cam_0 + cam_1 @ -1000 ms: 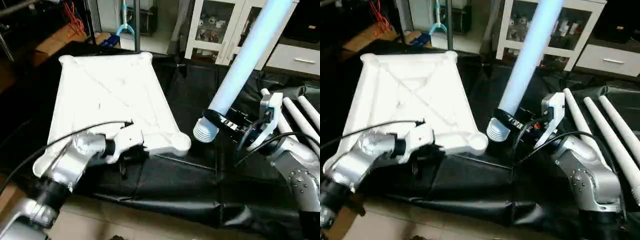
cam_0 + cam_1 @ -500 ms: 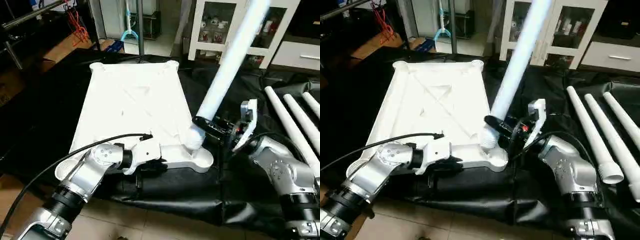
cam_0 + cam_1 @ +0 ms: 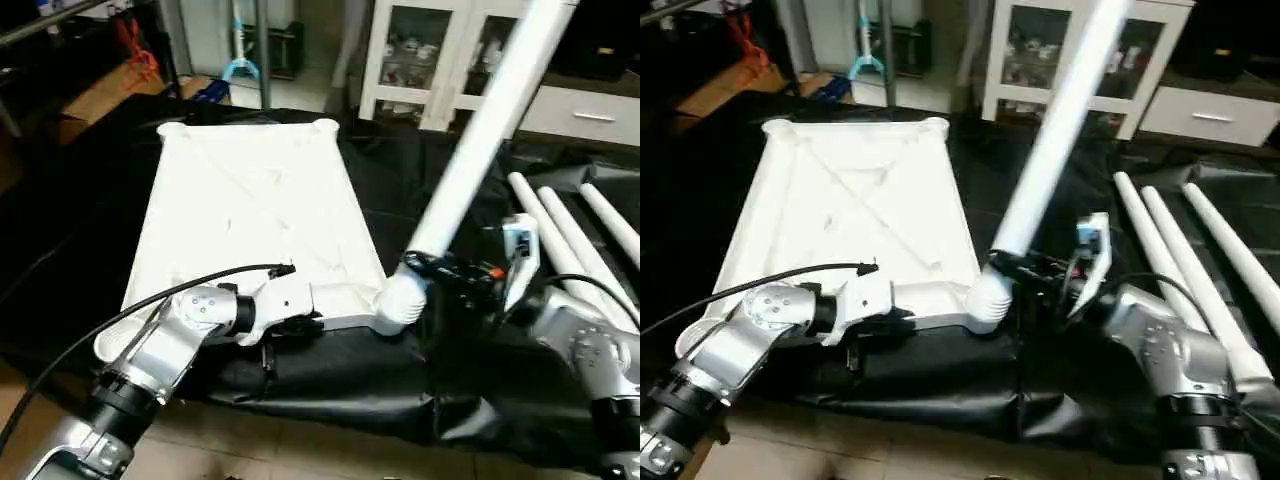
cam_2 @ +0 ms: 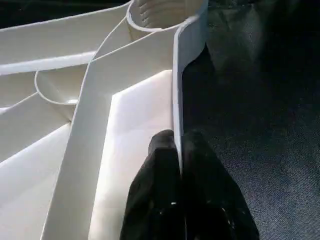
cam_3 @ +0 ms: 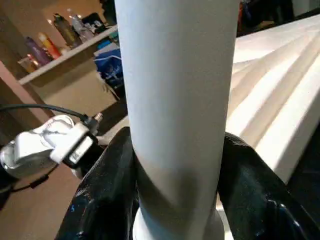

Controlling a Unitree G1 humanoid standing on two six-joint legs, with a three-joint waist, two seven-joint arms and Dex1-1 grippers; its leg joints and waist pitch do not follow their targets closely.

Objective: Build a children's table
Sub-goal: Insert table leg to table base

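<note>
The white table top (image 3: 250,200) lies underside up on black cloth, its X ribs showing. My left gripper (image 3: 290,322) is shut on the top's near rim (image 4: 175,100), one finger on each side of the thin wall. My right gripper (image 3: 425,268) is shut on a long white leg (image 3: 480,130) just above its threaded end (image 3: 395,305). That end sits at the top's near right corner socket, and the leg leans up and away to the right. In the right wrist view the black fingers (image 5: 115,175) wrap the leg (image 5: 175,75).
Three spare white legs (image 3: 560,240) lie side by side on the cloth at the right. A white glass-door cabinet (image 3: 440,50) stands behind. The cloth's front edge (image 3: 330,420) drops to the tiled floor.
My right gripper has brought the leg's threaded end from the air beside the top onto the near right corner socket. The left gripper has stayed on the rim. The camera has shifted.
</note>
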